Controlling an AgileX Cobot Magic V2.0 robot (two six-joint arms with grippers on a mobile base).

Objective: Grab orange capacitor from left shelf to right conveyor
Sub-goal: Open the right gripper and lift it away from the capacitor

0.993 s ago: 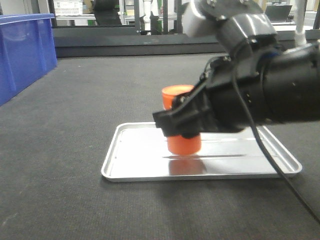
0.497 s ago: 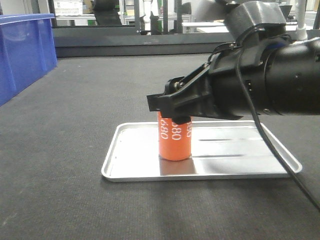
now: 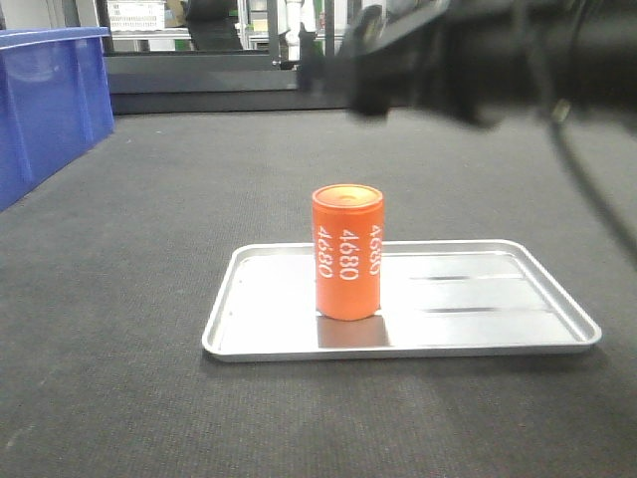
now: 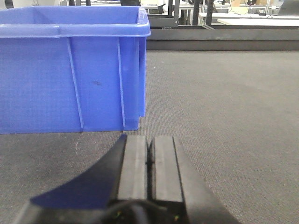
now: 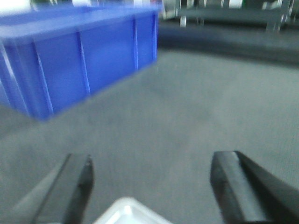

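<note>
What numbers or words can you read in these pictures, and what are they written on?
"4680": white digits running vertically down the orange capacitor, repeated around its side; the columns at the edges curve partly out of sight.
No writing shows on the blue bin or the silver tray.
Anything farther back is too small and blurred to read.

Right tool (image 5: 152, 186) now off orange capacitor (image 3: 347, 254)

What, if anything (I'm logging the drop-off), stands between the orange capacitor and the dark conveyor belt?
The silver tray does. The orange capacitor stands upright on the tray's floor, and the tray lies on the dark conveyor belt, so the capacitor does not touch the belt itself.
</note>
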